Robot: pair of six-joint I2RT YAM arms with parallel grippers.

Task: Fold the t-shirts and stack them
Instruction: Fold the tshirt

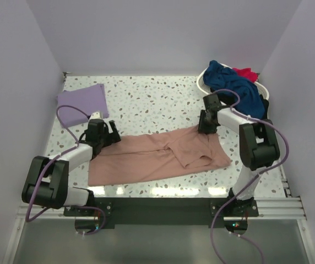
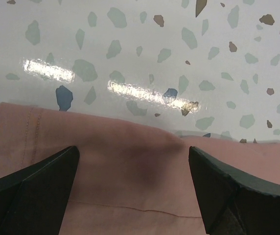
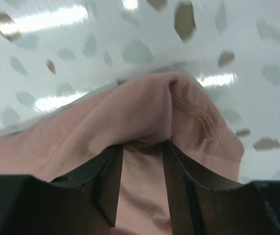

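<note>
The pink t-shirt (image 1: 157, 157) is laid on the table (image 1: 146, 99), near the arms, with its print hidden. 1 fold at its far edge is pinched by the right gripper (image 3: 142, 166) — the left gripper (image 2: 132, 171) is held spread over its left hem.

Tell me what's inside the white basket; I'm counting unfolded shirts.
A navy blue shirt spills over the basket rim, a red one behind it. Anything beneath them is covered.

Pale lilac walls (image 1: 146, 33), speckled white terrazzo tabletop (image 1: 146, 104), glossy w/ light glare (image 2: 47, 70), metal rail (image 1: 281, 206) front
</note>
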